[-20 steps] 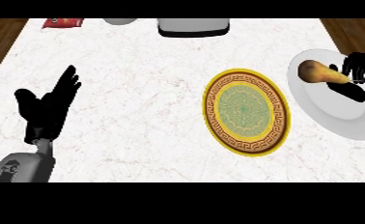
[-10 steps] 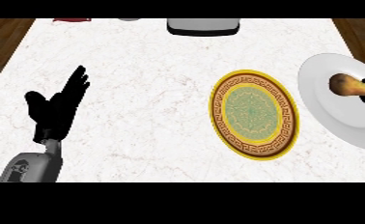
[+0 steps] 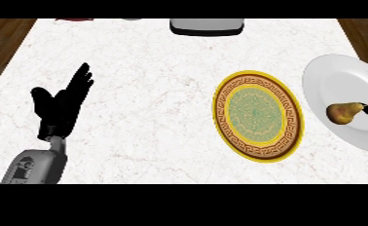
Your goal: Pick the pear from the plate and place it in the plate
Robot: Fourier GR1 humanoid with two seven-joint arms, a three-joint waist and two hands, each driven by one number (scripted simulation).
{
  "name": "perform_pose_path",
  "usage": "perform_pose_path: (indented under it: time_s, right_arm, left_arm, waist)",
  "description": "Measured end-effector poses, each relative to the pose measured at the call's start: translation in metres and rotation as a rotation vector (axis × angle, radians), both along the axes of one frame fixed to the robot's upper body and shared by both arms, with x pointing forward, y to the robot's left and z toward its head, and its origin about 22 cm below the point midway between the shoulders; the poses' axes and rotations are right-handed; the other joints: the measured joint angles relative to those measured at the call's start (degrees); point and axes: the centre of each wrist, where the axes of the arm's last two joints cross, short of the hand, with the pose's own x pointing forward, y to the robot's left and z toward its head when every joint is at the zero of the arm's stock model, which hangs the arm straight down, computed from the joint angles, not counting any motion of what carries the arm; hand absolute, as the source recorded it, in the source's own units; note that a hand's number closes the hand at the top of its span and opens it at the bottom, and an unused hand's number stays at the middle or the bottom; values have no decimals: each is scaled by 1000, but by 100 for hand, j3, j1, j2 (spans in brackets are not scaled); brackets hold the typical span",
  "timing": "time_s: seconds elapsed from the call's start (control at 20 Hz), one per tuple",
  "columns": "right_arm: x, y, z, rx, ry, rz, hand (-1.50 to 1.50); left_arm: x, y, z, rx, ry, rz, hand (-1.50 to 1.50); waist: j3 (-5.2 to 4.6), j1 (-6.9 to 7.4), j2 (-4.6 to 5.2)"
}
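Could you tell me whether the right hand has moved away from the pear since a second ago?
No. It was over the pear on the white plate then; now its fingertips still show at the right edge, by the pear's stem.

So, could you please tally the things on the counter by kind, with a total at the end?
Plates: 2, a white plate and a patterned yellow-rimmed plate
Pears: 1, the pear on the white plate
Part-seen items at the far edge: 3, grey, red, pale
Total: 6
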Motion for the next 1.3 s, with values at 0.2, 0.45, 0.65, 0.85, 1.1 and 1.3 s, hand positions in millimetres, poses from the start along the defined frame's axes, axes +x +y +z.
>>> perform_pose_path:
  time_s: [0.2, 0.45, 0.65, 0.85, 1.1, 1.3]
  right_arm:
    - [6, -1, 7, 68, -157, 72, -150]
    - [10, 1, 19, 256, -305, 182, -150]
    - [5, -11, 32, 441, -283, 161, -150]
    - [-8, -30, 39, 597, -194, 177, -150]
    - [-25, -49, 40, 662, -159, 166, -150]
    - [-39, -63, 40, 652, -169, 127, -150]
  left_arm:
    - [-6, 0, -3, 0, 9, 9, 0]
    - [-5, 5, -1, 0, 8, 26, 0]
    - [-7, 5, -4, -1, 13, 29, 0]
    - [-3, 2, -3, 3, 12, 25, 0]
    - [-1, 3, -4, 7, 5, 14, 0]
    - [-2, 5, 0, 2, 4, 6, 0]
  waist:
    - [2, -22, -13]
    - [-9, -112, -45]
    - [-16, -142, -57]
    - [-14, -137, -45]
    - [-11, -83, -28]
    - [-4, -44, -14]
